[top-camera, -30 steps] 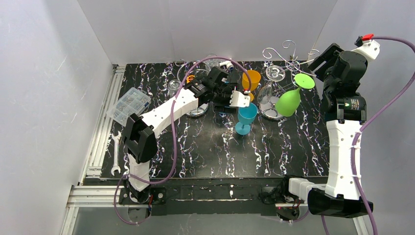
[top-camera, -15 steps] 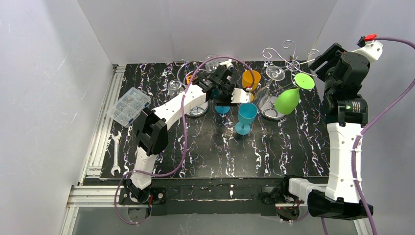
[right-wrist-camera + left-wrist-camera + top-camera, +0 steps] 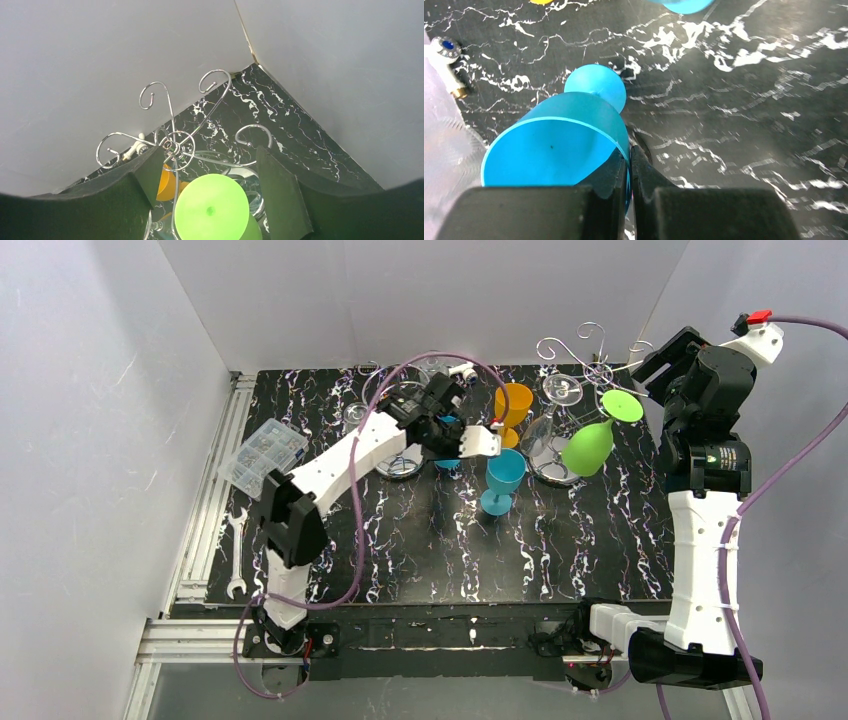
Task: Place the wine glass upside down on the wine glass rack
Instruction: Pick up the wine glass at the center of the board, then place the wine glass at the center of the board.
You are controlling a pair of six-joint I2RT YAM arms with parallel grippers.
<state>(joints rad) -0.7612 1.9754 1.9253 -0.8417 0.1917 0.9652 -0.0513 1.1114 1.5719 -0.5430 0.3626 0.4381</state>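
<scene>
A blue glass point(image 3: 549, 145) is pinched by the left hand point(image 3: 630, 156). The right hand point(image 3: 210, 160) is spread wide, clear of a green glass point(image 3: 212, 207) by the rack point(image 3: 172, 145).

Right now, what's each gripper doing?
Left gripper: closed on rim of blue wine glass.
Right gripper: open, fingers clear of green wine glass.

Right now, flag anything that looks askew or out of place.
The green glass hangs tilted at the wine glass rack. A wrench lies on the tabletop, near its left edge.
</scene>
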